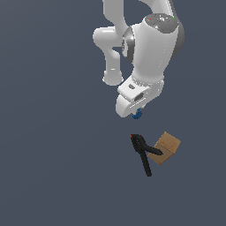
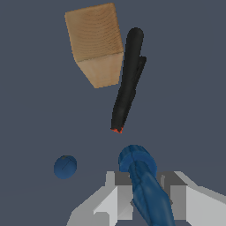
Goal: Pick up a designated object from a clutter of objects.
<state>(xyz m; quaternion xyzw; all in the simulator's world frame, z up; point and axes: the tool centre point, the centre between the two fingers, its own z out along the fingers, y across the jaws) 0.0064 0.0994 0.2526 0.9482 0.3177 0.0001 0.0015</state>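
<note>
One white Panda arm (image 1: 150, 44) fills your exterior view, above a tan cardboard box (image 2: 95, 42) touching a black spring clamp with a red tip (image 2: 128, 79). Your gripper (image 2: 143, 190) pinches the long blue piece with a round end, lifted above the grey floor. You see the small round blue ball (image 2: 65, 167) lying apart.

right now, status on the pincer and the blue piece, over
Pincer shut on the long blue piece, lifted off the floor. Blue ball, black clamp and tan box left below. Nothing in the way.
</note>
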